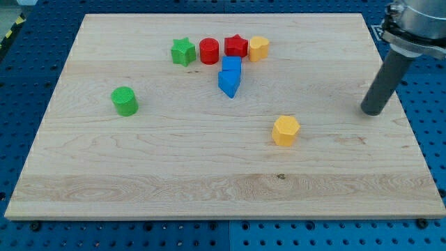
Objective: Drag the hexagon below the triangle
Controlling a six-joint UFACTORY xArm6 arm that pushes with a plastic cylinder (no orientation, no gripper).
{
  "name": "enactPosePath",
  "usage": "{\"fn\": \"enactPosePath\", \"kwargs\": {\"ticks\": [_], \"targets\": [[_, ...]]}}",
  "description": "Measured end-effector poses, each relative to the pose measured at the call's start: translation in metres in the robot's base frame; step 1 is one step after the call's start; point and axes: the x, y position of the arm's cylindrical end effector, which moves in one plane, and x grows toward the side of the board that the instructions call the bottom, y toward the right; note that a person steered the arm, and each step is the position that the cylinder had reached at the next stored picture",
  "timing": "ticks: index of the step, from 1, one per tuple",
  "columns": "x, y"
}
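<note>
A yellow hexagon (286, 130) lies right of the board's middle. A blue triangle (228, 84) lies above and to the left of it, touching a blue cube (232, 65) just above it. My tip (371, 112) rests on the board near its right edge, well to the right of the hexagon and slightly higher in the view, touching no block. The dark rod rises from it toward the view's top right corner.
A row stands near the board's top: a green star (182, 51), a red cylinder (209, 51), a red star (235, 47) and a second yellow block (258, 48). A green cylinder (125, 101) sits at the left. The wooden board (139, 181) lies on a blue pegboard.
</note>
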Motion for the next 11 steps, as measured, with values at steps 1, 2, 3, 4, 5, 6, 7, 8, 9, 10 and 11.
{"fn": "enactPosePath", "kwargs": {"ticks": [1, 2, 3, 4, 5, 6, 7, 8, 9, 10, 11], "targets": [[0.045, -0.019], [0.058, -0.077], [0.046, -0.146], [0.038, -0.191], [0.044, -0.178], [0.086, -0.179], [0.085, -0.235], [0.058, -0.238], [0.049, -0.219], [0.061, -0.218], [0.062, -0.202]]}}
